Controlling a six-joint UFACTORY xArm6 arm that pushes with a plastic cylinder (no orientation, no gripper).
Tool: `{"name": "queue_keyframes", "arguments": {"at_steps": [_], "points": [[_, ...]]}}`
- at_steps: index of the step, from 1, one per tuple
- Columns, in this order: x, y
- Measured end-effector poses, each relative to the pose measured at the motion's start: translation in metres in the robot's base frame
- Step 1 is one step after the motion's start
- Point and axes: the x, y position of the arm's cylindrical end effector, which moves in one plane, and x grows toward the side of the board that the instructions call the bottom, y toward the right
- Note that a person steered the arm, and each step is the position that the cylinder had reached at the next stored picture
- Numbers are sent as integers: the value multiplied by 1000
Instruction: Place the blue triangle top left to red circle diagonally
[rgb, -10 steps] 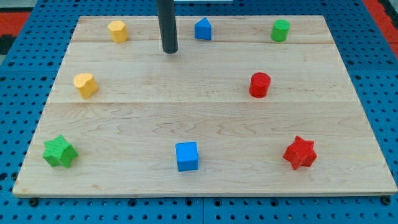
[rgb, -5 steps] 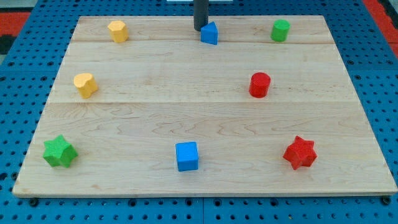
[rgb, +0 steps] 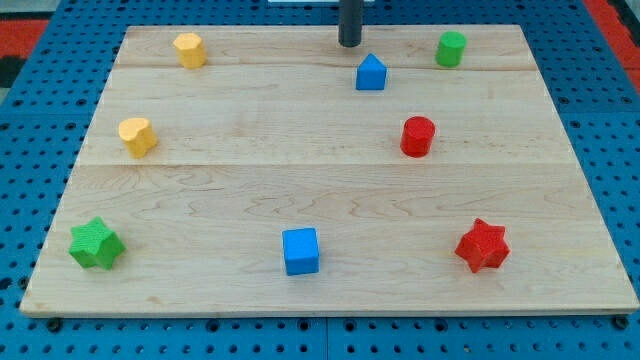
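The blue triangle (rgb: 371, 73) stands near the view's top, up and to the left of the red circle (rgb: 417, 136), with a gap between them. My tip (rgb: 350, 43) is just up and to the left of the blue triangle, a little apart from it, near the board's top edge.
A green cylinder (rgb: 451, 48) stands at the top right. A yellow block (rgb: 189, 49) is at the top left, another yellow block (rgb: 137, 135) at the left. A green star (rgb: 96, 243), a blue cube (rgb: 300, 250) and a red star (rgb: 482, 245) line the bottom.
My tip moved right along the top edge, past the blue triangle's old spot. The blue triangle slid right and down, toward the red circle.
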Motion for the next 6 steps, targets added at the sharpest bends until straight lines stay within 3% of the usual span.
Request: {"name": "queue_keyframes", "arguments": {"at_steps": [1, 3, 6], "points": [[-12, 28], [56, 33], [60, 18]]}}
